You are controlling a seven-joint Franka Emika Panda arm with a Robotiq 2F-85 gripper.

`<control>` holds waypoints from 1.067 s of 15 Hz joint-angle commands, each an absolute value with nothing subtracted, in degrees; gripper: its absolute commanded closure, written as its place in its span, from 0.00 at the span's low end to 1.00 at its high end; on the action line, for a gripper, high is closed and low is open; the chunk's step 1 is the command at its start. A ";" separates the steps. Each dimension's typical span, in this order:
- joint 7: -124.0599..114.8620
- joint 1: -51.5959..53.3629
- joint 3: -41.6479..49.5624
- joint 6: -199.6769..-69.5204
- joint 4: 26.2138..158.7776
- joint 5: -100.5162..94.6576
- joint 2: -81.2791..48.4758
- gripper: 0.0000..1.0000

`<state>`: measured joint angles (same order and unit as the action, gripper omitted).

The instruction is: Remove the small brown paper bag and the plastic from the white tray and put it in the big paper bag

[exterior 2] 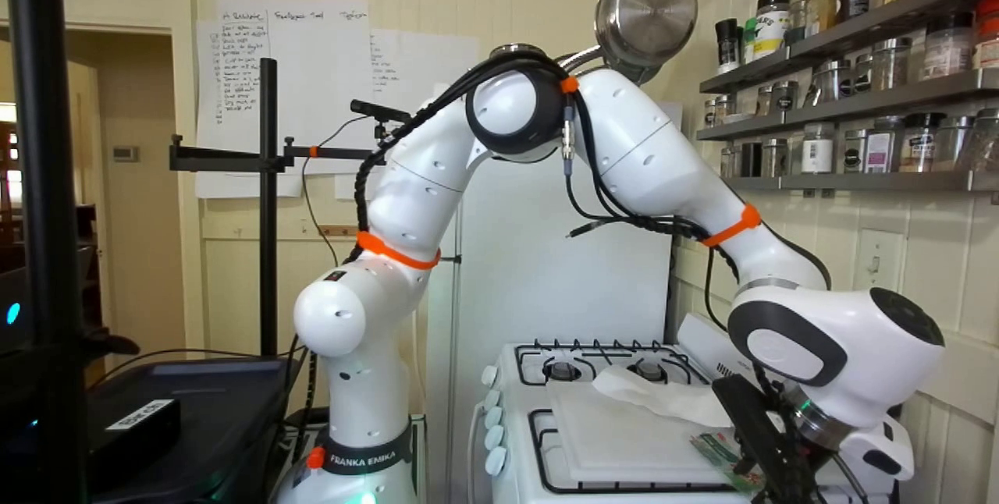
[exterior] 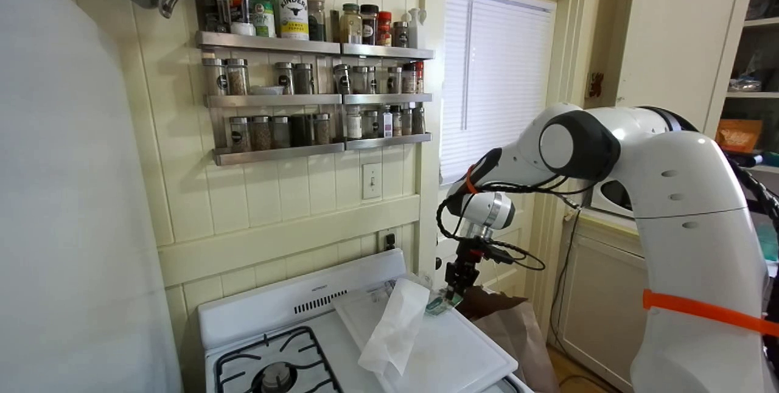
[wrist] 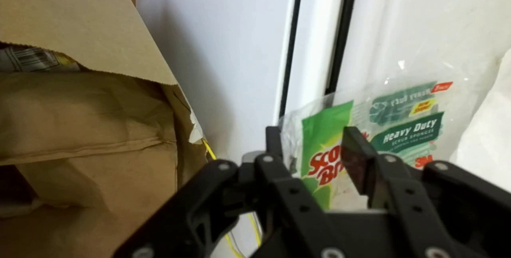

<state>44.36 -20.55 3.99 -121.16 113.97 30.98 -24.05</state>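
Claw point(wrist: 313, 140) stands part-spread, nothing pinched afaict, plastic point(wrist: 391, 134) showing in its gap. In an exterior view it's at far right edge of white tray point(exterior: 450, 350), big paper bag point(exterior: 517, 332) to its right. If pinch is shallow, slick film could slip, prob. down btwn stove point(exterior: 333, 332) & that bag. White paper point(exterior: 398, 323) just beside could snag. Small brown paper bag: can't ID.

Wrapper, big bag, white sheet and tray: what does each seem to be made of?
Wrapper: glossy clear plastic film; transparent edges with glints.
Big bag: matt brown paper, by its creases and jagged edge.
White sheet: probably thin matt paper, limp and wrinkled.
Tray: perhaps plastic or enamel; its smooth, even white leaves that open.
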 commanded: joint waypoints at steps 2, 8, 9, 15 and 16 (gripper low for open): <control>46.21 -21.33 3.46 -121.42 113.17 32.26 -24.64 0.94; 44.32 -20.88 4.48 -121.01 111.54 30.15 -22.61 1.00; 44.18 -20.71 4.75 -121.60 111.42 29.65 -21.86 1.00; 38.23 -18.04 8.08 -128.87 110.79 17.10 -18.65 1.00; 36.69 -17.72 8.42 -130.58 110.70 14.69 -18.58 1.00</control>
<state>41.09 -19.72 6.64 -126.05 109.96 20.98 -19.55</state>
